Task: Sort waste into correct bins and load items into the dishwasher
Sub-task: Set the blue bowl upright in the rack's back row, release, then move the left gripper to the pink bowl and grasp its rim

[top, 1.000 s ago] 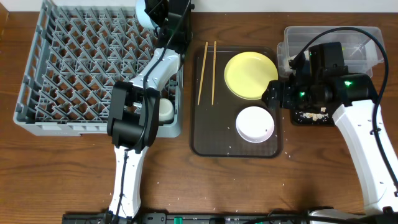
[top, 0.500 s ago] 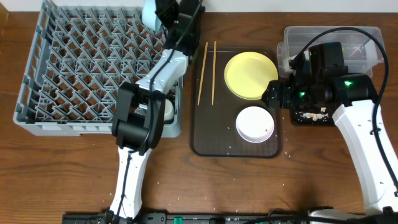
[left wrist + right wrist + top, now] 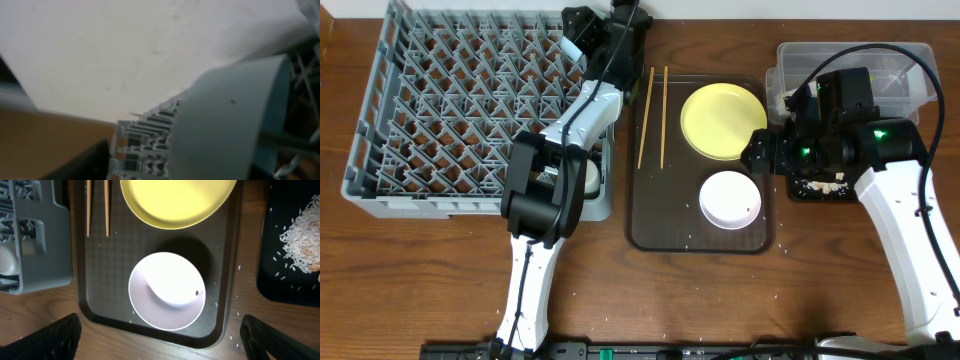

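My left gripper hangs open over the far right corner of the grey dishwasher rack. In the left wrist view the light blue bowl stands on edge close to the camera. One dark finger stays apart from it, with rack pegs showing between them. A small white cup sits in the rack's near right corner. My right gripper is open above the brown tray's right edge. Beneath it are the white bowl, the yellow plate and the two chopsticks.
The brown tray lies between the rack and the bins. The clear tub stands at the far right, and the black tray in front of it holds rice crumbs. Loose grains dot the wooden table.
My left gripper has shifted right along the rack's far edge and its jaws have parted from the light blue bowl. The right arm has not moved.
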Robot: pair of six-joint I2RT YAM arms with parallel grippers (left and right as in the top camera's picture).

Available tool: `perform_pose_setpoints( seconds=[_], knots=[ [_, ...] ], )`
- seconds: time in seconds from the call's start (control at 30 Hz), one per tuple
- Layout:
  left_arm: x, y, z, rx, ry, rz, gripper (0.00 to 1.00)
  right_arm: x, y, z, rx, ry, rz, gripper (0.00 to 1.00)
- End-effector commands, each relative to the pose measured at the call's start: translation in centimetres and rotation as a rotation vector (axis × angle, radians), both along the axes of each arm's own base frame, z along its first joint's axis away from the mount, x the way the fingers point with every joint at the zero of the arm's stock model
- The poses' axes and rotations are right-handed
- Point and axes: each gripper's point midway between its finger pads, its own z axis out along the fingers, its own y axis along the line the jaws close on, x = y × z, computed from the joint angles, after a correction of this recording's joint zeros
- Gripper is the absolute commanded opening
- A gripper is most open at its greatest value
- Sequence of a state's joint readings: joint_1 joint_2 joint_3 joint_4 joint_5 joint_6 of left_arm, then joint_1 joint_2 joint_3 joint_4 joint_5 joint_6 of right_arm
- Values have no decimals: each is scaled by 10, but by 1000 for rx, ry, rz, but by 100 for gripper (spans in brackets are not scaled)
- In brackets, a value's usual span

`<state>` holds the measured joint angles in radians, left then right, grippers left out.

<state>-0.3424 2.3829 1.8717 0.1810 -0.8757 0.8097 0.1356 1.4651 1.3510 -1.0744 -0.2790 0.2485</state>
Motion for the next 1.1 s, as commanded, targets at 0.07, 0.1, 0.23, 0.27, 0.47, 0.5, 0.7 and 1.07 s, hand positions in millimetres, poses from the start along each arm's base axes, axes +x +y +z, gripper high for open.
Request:
perform_pose_setpoints(
  seconds=[0.07, 0.1, 0.23, 0.27, 0.47, 0.5, 0.7, 1.07],
  knots=[
    [-6, 4, 0, -99, -98, 86, 82, -1, 3, 3, -2, -10, 11, 99],
    [-7, 2, 4, -108, -108, 86, 84, 0, 3, 3, -2, -10, 11, 99],
    [-13, -2, 18, -196, -159, 103, 89, -1, 3, 3, -2, -10, 11, 99],
    [-16, -3, 18, -223, -163, 109, 89, -1, 3, 3, -2, -10, 11, 99],
    [-37, -14, 13, -497, -83, 96, 90, -1, 3, 3, -2, -10, 11, 99],
    [-40, -15, 15, -547, -75, 92, 90, -1, 3, 2, -2, -10, 11, 99],
    [-59, -28, 47, -847, -29, 34, 90, 0, 3, 3, -2, -10, 11, 99],
    [-148, -45, 106, -1280, 228, -21, 91, -1, 3, 2, -2, -10, 11, 99]
  ],
)
